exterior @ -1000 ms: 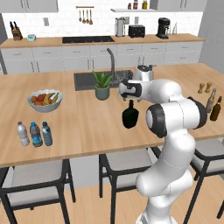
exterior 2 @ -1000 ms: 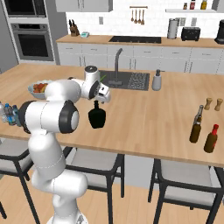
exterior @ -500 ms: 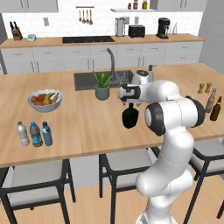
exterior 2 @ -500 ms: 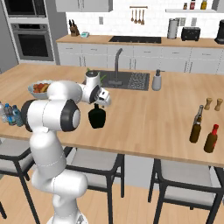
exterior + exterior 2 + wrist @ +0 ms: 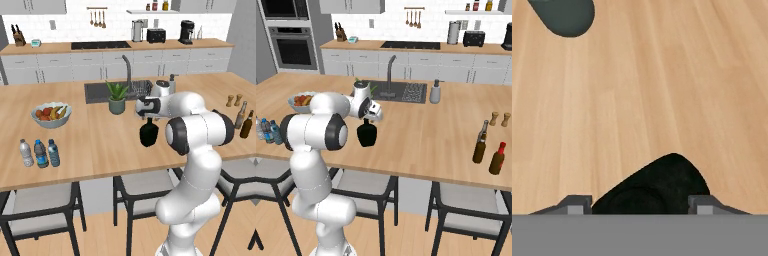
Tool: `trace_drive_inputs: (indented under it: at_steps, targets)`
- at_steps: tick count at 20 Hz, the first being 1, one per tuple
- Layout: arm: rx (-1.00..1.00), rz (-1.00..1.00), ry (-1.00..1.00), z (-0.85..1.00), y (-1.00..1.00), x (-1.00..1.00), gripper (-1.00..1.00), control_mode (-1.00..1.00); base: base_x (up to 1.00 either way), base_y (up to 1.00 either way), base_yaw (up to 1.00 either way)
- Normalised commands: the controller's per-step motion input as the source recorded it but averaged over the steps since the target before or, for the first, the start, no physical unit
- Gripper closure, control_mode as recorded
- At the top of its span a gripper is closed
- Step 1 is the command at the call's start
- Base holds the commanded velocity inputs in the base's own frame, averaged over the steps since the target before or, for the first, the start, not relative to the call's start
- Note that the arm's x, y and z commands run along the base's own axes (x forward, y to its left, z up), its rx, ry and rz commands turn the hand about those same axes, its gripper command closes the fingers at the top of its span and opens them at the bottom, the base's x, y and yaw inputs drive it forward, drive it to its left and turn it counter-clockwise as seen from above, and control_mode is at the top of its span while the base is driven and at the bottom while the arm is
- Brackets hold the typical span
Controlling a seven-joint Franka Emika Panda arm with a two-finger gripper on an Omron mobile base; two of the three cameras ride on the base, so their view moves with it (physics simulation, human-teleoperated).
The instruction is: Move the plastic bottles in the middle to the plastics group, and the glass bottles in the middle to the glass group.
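The squat black flask (image 5: 148, 135) stands upright in the middle of the wooden island (image 5: 100, 145). My gripper (image 5: 148, 120) hangs straight above it, around its narrow neck. In the hand view the flask (image 5: 662, 185) sits between my gripper (image 5: 639, 205) fingers, and the gripper is open. Three small plastic water bottles (image 5: 40, 153) stand together at the island's left front. A tall grey-brown glass bottle (image 5: 480, 142) and a dark-brown beer-type bottle (image 5: 497, 158) stand side by side at the right end.
A potted plant (image 5: 117, 97) stands just behind and left of the flask, by the sink (image 5: 100, 92). A fruit bowl (image 5: 51, 114) is at the left. Two wooden shakers (image 5: 499, 119) stand behind the glass bottles. A soap dispenser (image 5: 435, 92) is beside the sink.
The hand has come down from above the flask to around its neck, and the fingers have drawn closer together. The flask and the other bottles have not moved.
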Motion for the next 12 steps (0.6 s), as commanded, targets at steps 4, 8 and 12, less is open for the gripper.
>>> trace_drive_inputs:
  at_steps: [4,8,12]
  targets:
    - [0.0,0.0,0.0,0.0,0.0,0.0,1.0,-1.0,0.0,0.0,0.0]
    - [-0.03,0.0,0.0,0.04,0.0,0.0,1.0,-1.0,0.0,0.0,0.0]
    - [-0.07,0.0,0.0,0.29,-0.27,0.0,1.0,-1.0,0.0,0.0,0.0]
